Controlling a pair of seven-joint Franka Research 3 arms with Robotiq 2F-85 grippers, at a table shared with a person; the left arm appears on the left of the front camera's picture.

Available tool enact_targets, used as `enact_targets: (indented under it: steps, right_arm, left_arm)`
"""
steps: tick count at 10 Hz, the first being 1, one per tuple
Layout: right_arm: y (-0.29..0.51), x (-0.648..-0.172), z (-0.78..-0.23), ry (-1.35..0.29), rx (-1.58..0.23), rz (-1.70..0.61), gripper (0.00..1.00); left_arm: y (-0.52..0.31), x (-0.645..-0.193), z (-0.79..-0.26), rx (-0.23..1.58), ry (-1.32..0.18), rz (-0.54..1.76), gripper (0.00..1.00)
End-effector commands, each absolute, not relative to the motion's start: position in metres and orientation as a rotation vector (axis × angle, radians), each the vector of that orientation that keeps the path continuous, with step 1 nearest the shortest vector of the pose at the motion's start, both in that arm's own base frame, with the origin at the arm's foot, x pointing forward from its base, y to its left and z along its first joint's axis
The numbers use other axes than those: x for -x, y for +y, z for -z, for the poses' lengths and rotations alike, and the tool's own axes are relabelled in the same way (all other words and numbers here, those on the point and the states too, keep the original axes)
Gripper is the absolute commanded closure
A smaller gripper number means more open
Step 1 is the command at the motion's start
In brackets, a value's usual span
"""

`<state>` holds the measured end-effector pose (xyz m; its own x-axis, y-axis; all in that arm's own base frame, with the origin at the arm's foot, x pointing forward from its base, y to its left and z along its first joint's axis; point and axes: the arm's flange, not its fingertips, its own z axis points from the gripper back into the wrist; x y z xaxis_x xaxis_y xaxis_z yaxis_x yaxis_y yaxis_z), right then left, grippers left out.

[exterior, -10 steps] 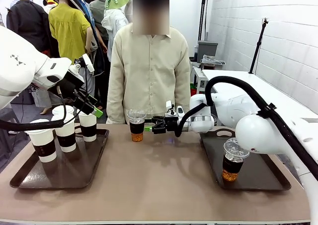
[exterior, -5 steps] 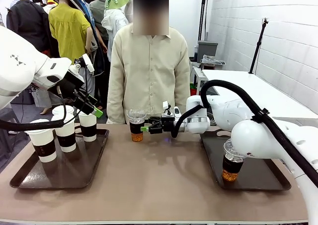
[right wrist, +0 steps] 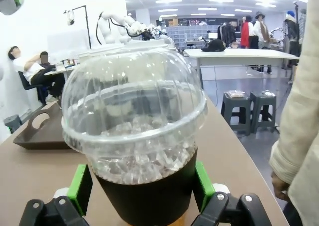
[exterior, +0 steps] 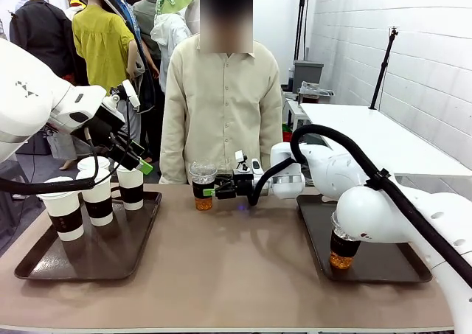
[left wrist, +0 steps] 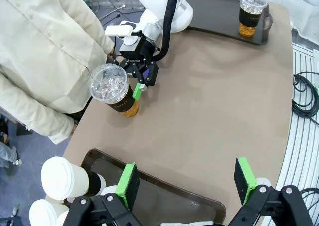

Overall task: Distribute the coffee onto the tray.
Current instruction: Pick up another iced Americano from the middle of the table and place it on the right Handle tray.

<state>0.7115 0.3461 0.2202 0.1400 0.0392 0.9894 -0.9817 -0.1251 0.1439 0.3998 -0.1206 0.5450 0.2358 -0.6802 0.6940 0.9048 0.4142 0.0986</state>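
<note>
While open, right end effector (exterior: 210,192) straddles iced coffee cup (exterior: 203,186), pads flanking sleeve

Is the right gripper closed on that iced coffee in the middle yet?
Not yet: the right gripper is open, green pads either side of the upright iced coffee, which stands on the table.

three cameras, one table

the front view looks from the robot's side, level across the table (exterior: 221,268) at the person (exterior: 217,105) on the far side. the left wrist camera hangs high above the left tray (left wrist: 164,193), looking steeply down. the right wrist camera sits low, very near an iced coffee cup (right wrist: 137,141), facing left. all three share that cup (exterior: 203,186), seen from above in the left wrist view (left wrist: 113,89).
</note>
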Motion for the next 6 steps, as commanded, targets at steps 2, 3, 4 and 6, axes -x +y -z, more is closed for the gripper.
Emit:
enact_targets:
  steps: [2,3,4,6]
  right_arm:
    - [0.3580,-0.7274,-0.2213,-0.981,-1.368,-1.207,0.00]
    - [0.3589,-0.7281,-0.2211,-0.981,-1.368,-1.214,0.00]
    - [0.3611,-0.7294,-0.2204,-0.966,-1.379,-1.212,0.00]
    - [0.3568,-0.7271,-0.2223,-0.978,-1.384,-1.218,0.18]
  left_arm:
    - [-0.1175,-0.4021,-0.5438,0.376,-0.751,1.135,0.00]
    - [-0.1175,-0.4021,-0.5438,0.376,-0.751,1.135,0.00]
    - [-0.1175,-0.4021,-0.5438,0.376,-0.751,1.135,0.00]
    - [-0.1175,-0.4021,-0.5438,0.376,-0.751,1.135,0.00]
